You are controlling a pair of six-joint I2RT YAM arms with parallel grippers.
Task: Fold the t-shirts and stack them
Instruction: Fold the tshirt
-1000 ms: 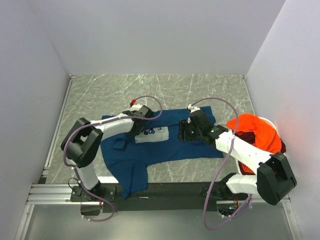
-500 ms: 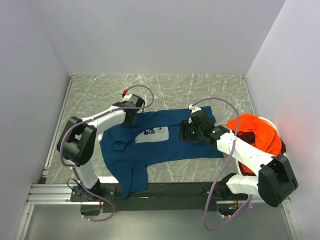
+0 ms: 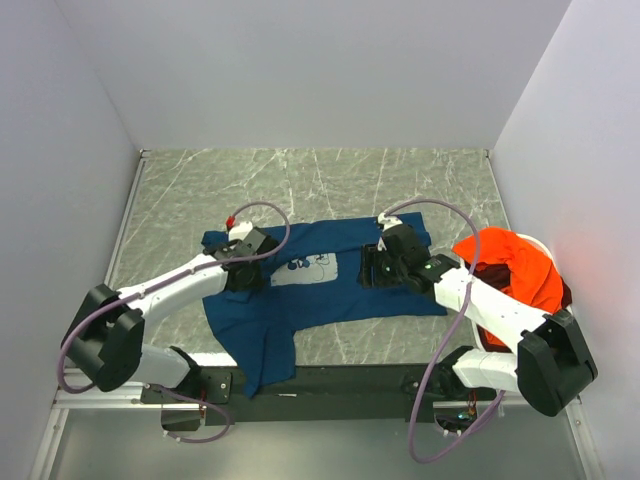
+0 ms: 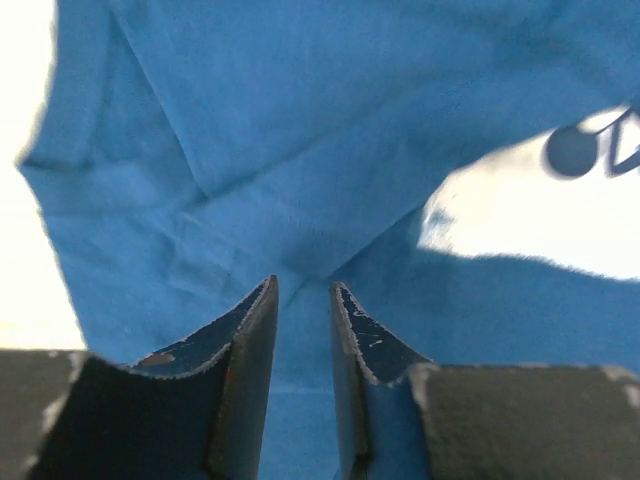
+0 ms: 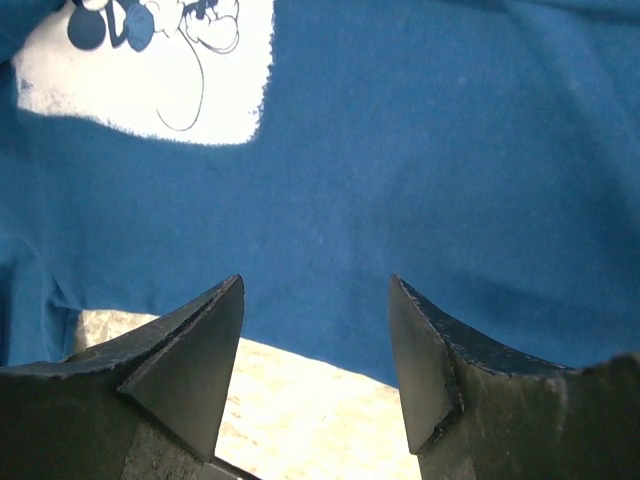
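A navy blue t-shirt (image 3: pixel 330 290) lies spread face up on the grey marbled table (image 3: pixel 300 180), its pale cartoon-mouse print (image 3: pixel 312 270) in the middle. My left gripper (image 3: pixel 243 277) hovers low over the shirt's left part. Its jaws stand a narrow gap apart, with only flat blue cloth (image 4: pixel 300 150) showing between them at the left gripper (image 4: pixel 302 285). My right gripper (image 3: pixel 371 268) is just right of the print. In the right wrist view the right gripper (image 5: pixel 315 280) is open wide over the shirt's edge (image 5: pixel 400 150) and bare table (image 5: pixel 300 400). A bright orange t-shirt (image 3: pixel 512 265) is heaped at the far right.
Dark cloth (image 3: pixel 566 296) peeks out beneath the orange heap. One end of the navy shirt hangs over the black front rail (image 3: pixel 340 380). White walls close in the table on three sides.
My left arm has swung from the shirt's far edge toward the left and nearer, now over the shirt's left part, and its jaws have narrowed. The right gripper has barely moved.
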